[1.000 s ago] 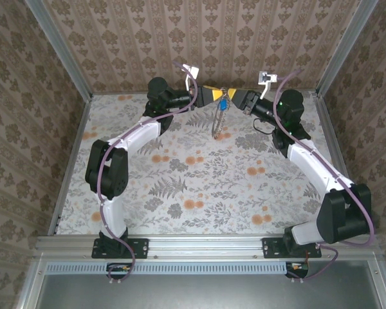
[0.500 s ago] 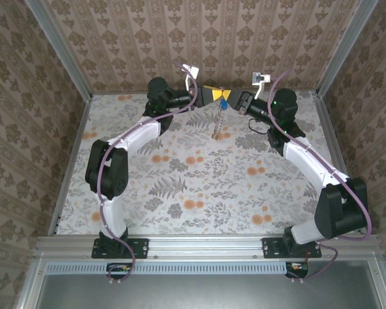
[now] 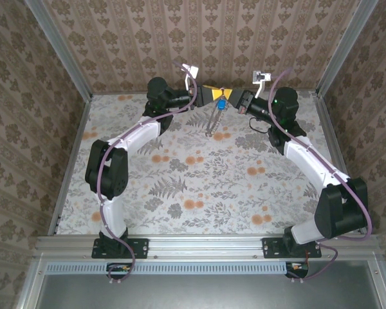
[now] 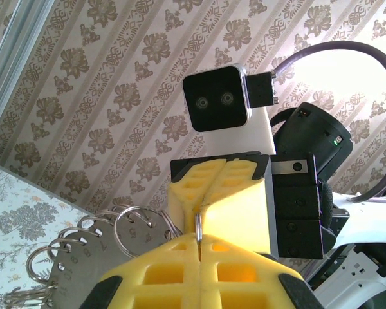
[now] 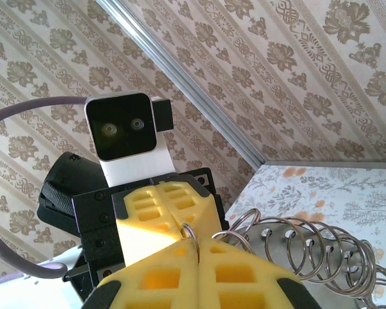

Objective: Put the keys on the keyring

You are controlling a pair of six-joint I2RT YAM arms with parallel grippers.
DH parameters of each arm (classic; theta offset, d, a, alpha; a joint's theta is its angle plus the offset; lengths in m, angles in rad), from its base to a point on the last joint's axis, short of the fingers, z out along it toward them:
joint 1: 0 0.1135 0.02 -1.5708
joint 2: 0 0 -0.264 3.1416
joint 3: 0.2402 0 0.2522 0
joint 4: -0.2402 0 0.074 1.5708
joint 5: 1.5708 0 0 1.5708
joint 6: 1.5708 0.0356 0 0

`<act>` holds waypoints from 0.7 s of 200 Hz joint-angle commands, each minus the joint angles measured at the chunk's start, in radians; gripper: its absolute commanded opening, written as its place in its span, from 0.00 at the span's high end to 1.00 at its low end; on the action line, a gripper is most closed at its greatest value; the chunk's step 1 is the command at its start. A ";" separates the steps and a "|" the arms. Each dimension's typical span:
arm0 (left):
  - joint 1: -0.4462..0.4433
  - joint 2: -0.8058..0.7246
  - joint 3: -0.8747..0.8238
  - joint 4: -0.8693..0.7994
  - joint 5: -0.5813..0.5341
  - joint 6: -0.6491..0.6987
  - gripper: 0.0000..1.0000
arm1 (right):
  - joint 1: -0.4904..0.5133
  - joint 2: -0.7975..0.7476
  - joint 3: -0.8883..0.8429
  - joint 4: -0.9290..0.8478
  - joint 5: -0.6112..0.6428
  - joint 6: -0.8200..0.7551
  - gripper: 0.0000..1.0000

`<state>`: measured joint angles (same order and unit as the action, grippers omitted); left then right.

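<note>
Your left gripper [image 3: 213, 94] and right gripper [image 3: 235, 98] both pinch the keyring [image 3: 215, 123] near the worktop's [image 3: 180, 180] far edge, key [image 3: 222, 103] dangling just beneath. Threading looks underway; next, ease the key round.

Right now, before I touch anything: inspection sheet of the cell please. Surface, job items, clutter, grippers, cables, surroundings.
Surface: floral-patterned table, flat, no spills seen.
Job's things: keyring pinched between the two grippers, up by the far wall. Its chain of rings hangs down toward the table. The blue-headed key hangs just under where the grippers meet; cannot tell if it is threaded on.
Clutter: nothing seen.
Grippers: left gripper shut on the keyring; right gripper shut on the keyring, tip to tip with the left.
Cables: purple cables run along both arms, apart from the chain.
Surroundings: wallpapered walls on three sides; aluminium rail at the near edge.
</note>
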<state>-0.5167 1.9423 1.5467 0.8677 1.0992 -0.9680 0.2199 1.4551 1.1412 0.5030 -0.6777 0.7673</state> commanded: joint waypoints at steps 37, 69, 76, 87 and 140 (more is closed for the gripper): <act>0.050 -0.069 0.048 -0.088 0.053 0.113 0.67 | -0.036 -0.003 0.133 -0.197 -0.142 -0.173 1.00; 0.086 -0.095 0.109 -0.367 0.106 0.312 0.65 | -0.057 0.012 0.220 -0.387 -0.237 -0.308 1.00; 0.086 -0.095 0.135 -0.462 0.122 0.381 0.64 | -0.059 0.016 0.243 -0.434 -0.256 -0.349 1.00; 0.086 -0.093 0.183 -0.625 0.136 0.500 0.64 | -0.059 0.028 0.280 -0.521 -0.288 -0.416 1.00; 0.067 -0.041 0.399 -1.160 0.219 0.877 0.64 | -0.059 0.118 0.440 -0.911 -0.365 -0.701 1.00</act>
<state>-0.4389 1.9007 1.8557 0.0051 1.2289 -0.3225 0.1623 1.5372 1.5116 -0.1894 -0.9710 0.2436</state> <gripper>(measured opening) 0.363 0.062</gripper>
